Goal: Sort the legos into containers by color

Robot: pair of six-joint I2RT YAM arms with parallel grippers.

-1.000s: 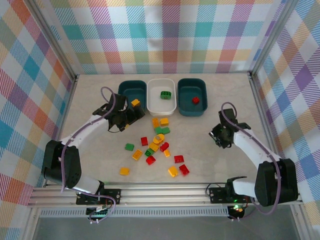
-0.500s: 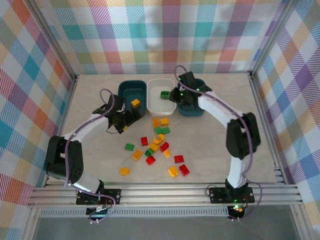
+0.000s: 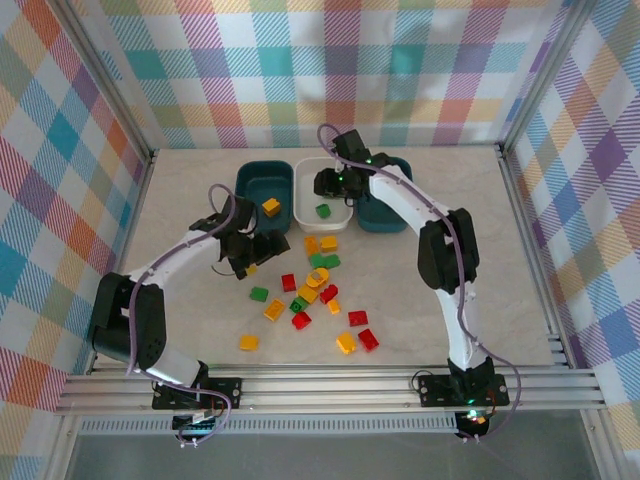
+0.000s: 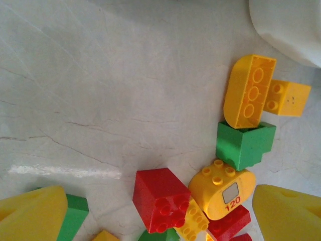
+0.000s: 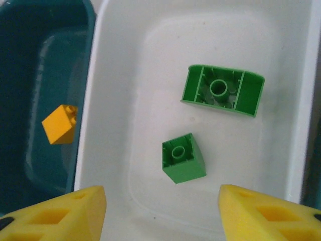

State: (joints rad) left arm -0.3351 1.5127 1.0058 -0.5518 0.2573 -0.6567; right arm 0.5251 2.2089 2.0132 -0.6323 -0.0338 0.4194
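The legos lie in a loose pile (image 3: 315, 285) of red, green and yellow bricks mid-table. My left gripper (image 3: 250, 250) hangs open at the pile's left edge. In the left wrist view a red brick (image 4: 160, 198) sits between its yellow fingers (image 4: 30, 216), beside a rounded yellow brick (image 4: 220, 193). My right gripper (image 3: 325, 183) is open above the white tub (image 3: 338, 205). Below it lie a small green brick (image 5: 183, 160) and a curved green brick (image 5: 222, 90), both free of the fingers (image 5: 271, 213). One yellow brick (image 3: 270, 207) rests in the left teal tub (image 3: 258, 183).
The right teal tub (image 3: 385, 215) is partly covered by my right arm. Stray bricks lie nearer the front: two yellow ones and two red ones (image 3: 368, 338). Plaid walls close in the table on three sides.
My right arm swung from the table's right side to over the white tub and its jaws opened. A second green brick now lies in the tub. The left gripper edged toward the pile.
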